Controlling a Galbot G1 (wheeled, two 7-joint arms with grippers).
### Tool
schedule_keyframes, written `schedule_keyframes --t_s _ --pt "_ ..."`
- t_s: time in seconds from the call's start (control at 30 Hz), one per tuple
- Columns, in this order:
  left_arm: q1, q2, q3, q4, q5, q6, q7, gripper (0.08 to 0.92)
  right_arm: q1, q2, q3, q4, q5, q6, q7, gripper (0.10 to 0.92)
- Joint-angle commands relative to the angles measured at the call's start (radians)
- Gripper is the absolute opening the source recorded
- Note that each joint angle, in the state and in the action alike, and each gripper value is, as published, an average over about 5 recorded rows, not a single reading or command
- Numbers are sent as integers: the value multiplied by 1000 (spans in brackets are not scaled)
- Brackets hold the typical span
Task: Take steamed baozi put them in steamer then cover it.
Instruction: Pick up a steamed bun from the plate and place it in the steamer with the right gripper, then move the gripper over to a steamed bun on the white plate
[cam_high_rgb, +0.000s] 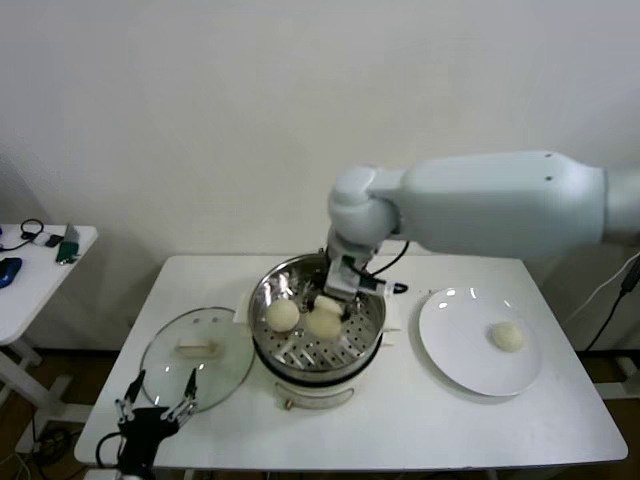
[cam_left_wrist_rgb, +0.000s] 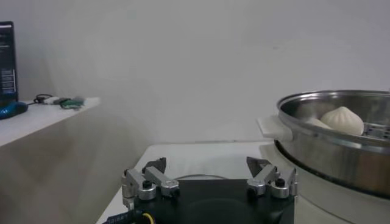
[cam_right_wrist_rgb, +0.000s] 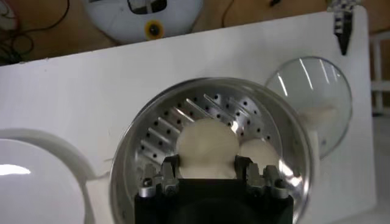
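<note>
Right gripper: over the steamer, jaws squeezed on a bun.
Left gripper: beside the steamer, jaws wide apart, holding nothing.
Cover: lying beside the steamer.

no legible text, label, brand, number or sign on any surface in the head view or either wrist view.

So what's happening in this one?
The right gripper is shut on a baozi, holding it over the steamer. Two buns already sit on its tray, one remains on the white plate. The glass cover lies on the table, with the left gripper open and idle beside it.
</note>
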Motion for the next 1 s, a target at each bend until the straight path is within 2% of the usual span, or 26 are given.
schedule_keyframes --t_s 0.03,0.33,0.43,0.53,0.7,0.87,1.0 --pt "0 -2 -1 1 2 0 -2 823 -170 97 6 -53 -118 18 11 602" --pt "2 -2 4 2 5 -1 -2 823 -190 95 17 -115 -156 37 33 611" --pt "2 -1 5 2 5 -2 -2 823 -177 89 21 -111 -144 41 42 657" --pt "1 -1 8 3 6 -2 -2 823 -152 77 26 -108 -113 46 45 741" --pt "0 -5 15 1 10 -1 -1 823 -51 15 40 -111 -6 56 11 817" --pt "1 -6 17 4 10 -3 -2 823 109 -149 -35 -150 198 18 -85 822" --pt "-7 -1 17 7 8 -3 -1 823 201 -275 -191 -247 322 -63 -90 823"
